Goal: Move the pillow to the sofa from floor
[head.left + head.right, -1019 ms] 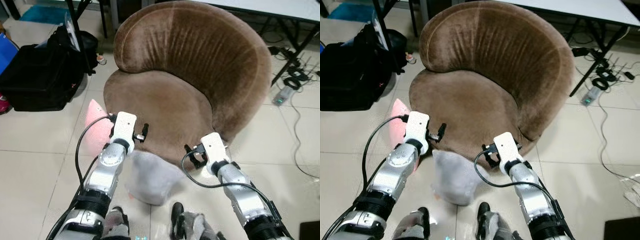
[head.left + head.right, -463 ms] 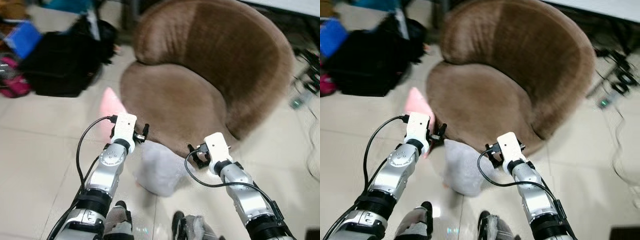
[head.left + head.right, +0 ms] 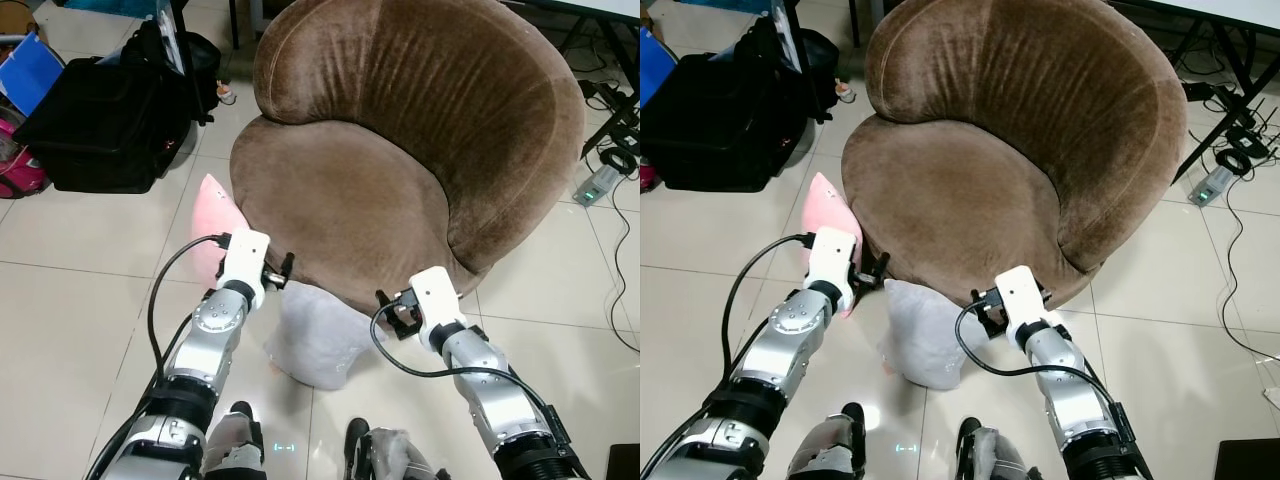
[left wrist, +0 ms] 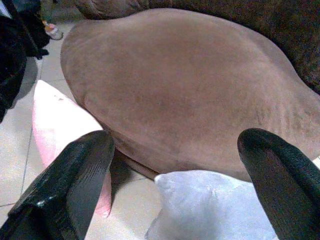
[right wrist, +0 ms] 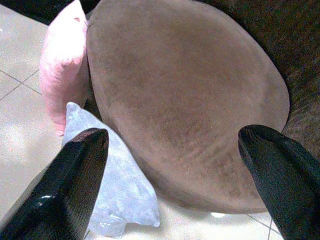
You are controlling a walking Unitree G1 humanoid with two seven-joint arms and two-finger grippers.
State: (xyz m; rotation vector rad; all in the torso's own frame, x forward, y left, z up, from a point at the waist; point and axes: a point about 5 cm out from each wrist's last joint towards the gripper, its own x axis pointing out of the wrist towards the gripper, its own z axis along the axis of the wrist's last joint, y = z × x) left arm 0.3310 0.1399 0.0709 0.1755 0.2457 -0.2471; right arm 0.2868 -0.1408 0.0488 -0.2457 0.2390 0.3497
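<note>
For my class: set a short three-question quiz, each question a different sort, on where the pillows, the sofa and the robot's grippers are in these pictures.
1. True or false: the grey pillow lies on the sofa seat.
2. Which colour is the pillow leaning at the sofa's left side? A pink, B green, C black.
3. Fill in: both the left gripper and the right gripper are ____ and hold nothing.

Key:
1. False: it lies on the floor against the sofa's front.
2. A: the pink pillow.
3. open.
</note>
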